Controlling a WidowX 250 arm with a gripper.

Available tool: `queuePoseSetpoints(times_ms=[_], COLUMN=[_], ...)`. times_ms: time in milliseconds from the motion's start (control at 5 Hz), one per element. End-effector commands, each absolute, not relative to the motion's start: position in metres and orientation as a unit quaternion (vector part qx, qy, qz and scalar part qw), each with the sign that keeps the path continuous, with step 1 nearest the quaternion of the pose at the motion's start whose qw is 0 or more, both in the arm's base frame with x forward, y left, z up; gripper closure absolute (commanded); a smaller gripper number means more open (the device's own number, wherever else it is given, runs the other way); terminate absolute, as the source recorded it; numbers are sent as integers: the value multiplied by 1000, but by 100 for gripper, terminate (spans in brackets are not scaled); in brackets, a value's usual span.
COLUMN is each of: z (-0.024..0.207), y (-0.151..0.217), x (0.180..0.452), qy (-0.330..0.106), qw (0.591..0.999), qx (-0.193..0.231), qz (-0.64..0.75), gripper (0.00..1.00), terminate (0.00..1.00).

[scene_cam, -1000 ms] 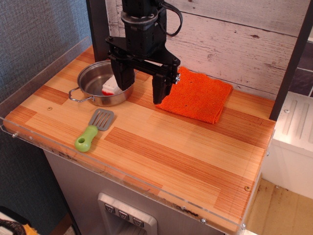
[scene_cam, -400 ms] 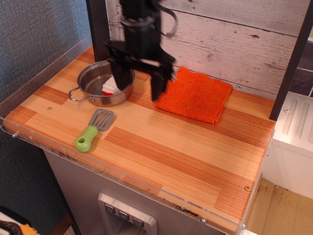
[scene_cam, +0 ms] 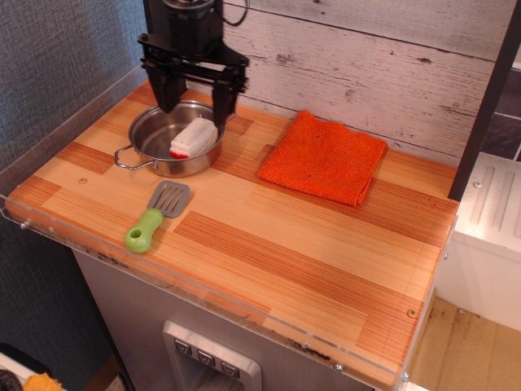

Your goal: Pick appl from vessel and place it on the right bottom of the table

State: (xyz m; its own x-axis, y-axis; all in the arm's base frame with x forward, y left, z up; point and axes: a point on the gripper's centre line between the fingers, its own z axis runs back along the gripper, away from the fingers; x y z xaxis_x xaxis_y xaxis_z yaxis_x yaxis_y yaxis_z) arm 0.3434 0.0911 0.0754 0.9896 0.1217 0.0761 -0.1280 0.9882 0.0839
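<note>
At the far left there is a blue-grey wall, and a clear plastic rim runs along the edge of the wooden table (scene_cam: 326, 269). The table top is made of striped planks in light and orange-brown wood.

Near the front left of the table lies a spatula (scene_cam: 155, 215). It has a green handle and a grey blade with slots. It lies flat on the wood, just in front of the pot, and does not touch it.

Behind the spatula sits the steel pot (scene_cam: 146, 151). It is round, shallow and shiny. A thin wire loop handle sticks out on its left side. Inside the pot, toward the right side, lies the apple slice (scene_cam: 194, 137). It is a small white block with a bit of red at its lower left end.

The black gripper (scene_cam: 194, 96) hangs over the back of the pot, above the apple slice. Its two fingers (scene_cam: 166, 91) point down and are spread wide apart, one on each side of the slice. They hold nothing, and they do not look like they touch the slice.

To the right of the pot, an orange knitted cloth (scene_cam: 326, 156) lies flat by the white board wall. The right front part of the table shows only wood.
</note>
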Motion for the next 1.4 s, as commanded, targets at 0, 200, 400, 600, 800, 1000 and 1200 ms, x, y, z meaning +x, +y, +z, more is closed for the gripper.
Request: queuePoseSetpoints(times_ms=[0,200,400,600,800,1000,1200], z=[56,46,35,44,86,130,142], y=[108,106,105,111,105,75,28], x=[355,353,351,352,350,330,302], qy=[-12,-5,14,-9,-62,-119,-133], qw=[995,996,996,996,995,989,990], qx=[62,57,57,46,41,58,49], qz=[73,70,66,70,62,61,16], gripper=[0,0,0,100,100,100,100], terminate=[0,0,0,0,0,0,0])
